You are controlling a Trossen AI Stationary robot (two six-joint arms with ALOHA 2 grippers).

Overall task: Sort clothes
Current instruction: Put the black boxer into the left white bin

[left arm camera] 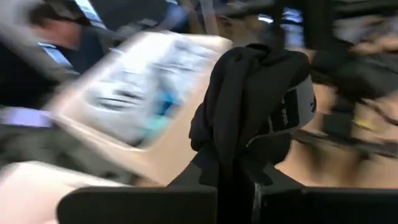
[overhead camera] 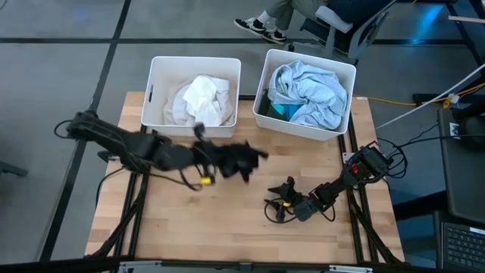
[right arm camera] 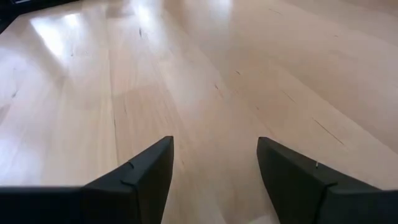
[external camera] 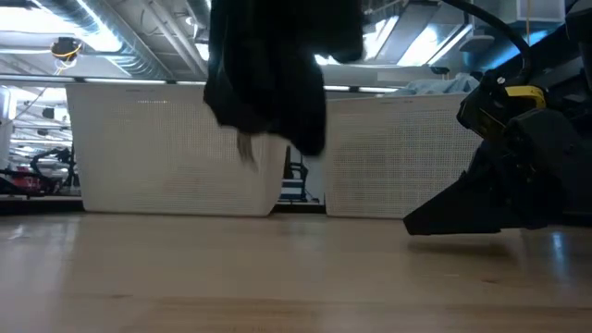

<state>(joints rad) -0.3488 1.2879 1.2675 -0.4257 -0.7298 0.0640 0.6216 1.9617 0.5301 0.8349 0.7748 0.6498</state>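
High view: our left gripper (overhead camera: 227, 159) is clamping a black garment (overhead camera: 241, 158), dangling lengthwise just before the gap between the white bins (overhead camera: 155, 98); our open right gripper (overhead camera: 286, 199) is waiting farther front.

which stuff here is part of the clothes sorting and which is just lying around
Part of the job: black garment shut in the left gripper; white clothes; pale blue clothes; teal garment; both bins.

Lying about: yellow cable; idle open right gripper.
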